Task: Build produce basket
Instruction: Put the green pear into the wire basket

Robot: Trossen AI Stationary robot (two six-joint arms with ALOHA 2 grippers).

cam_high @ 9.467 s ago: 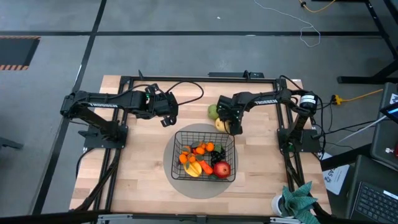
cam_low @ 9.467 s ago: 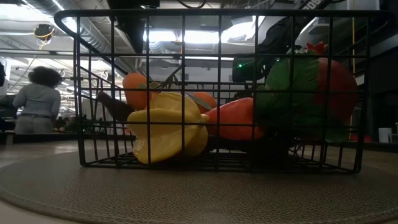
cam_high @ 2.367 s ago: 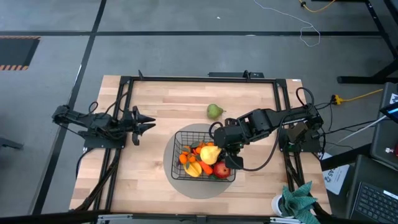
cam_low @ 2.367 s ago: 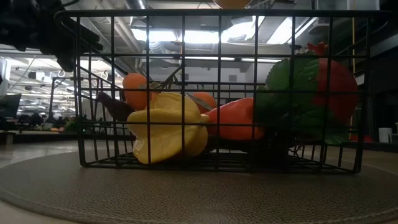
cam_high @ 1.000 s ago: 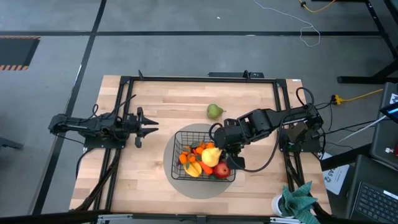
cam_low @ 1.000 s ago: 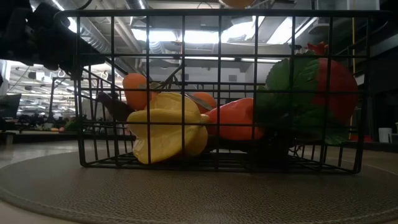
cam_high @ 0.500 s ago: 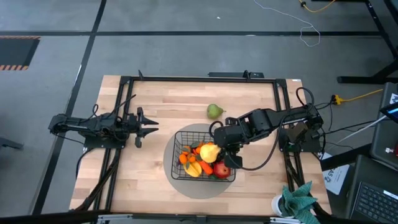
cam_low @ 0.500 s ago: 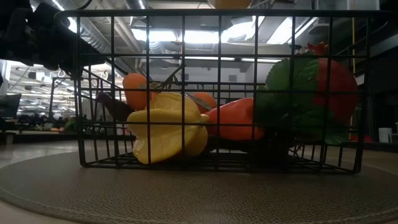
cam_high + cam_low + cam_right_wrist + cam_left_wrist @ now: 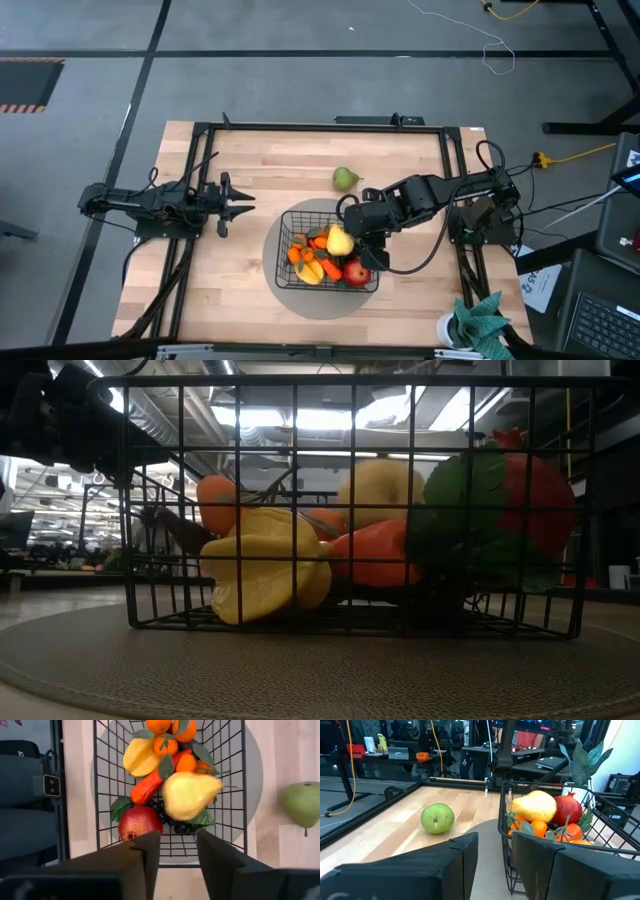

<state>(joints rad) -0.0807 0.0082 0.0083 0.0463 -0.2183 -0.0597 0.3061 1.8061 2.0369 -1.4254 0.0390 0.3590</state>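
Observation:
The black wire basket point(image 9: 283, 218) stands on a round grey mat point(image 9: 300, 302) and holds a red apple point(image 9: 357, 271), oranges, a carrot and yellow pieces. A yellow pear point(image 9: 191, 795) lies on top of this produce, also seen in the low view point(image 9: 380, 485). My right gripper point(image 9: 177, 851) hangs open just above the basket point(image 9: 362, 240), fingers pointing steeply down, with the pear below them and clear of them. A green pear point(image 9: 345, 179) rests on its side on the wood behind the basket. My left gripper point(image 9: 240, 205) waits open at the table's left, pointing level at the basket.
The mat reaches a little beyond the basket on every side but the right. Bare wood lies to the left, right and far side of it. A black metal frame point(image 9: 320, 126) runs along the table's edges.
My right gripper has opened and let go of the yellow pear. The pear has dropped from above the basket's rim onto the produce inside. The arm itself rose and moved over the basket before that.

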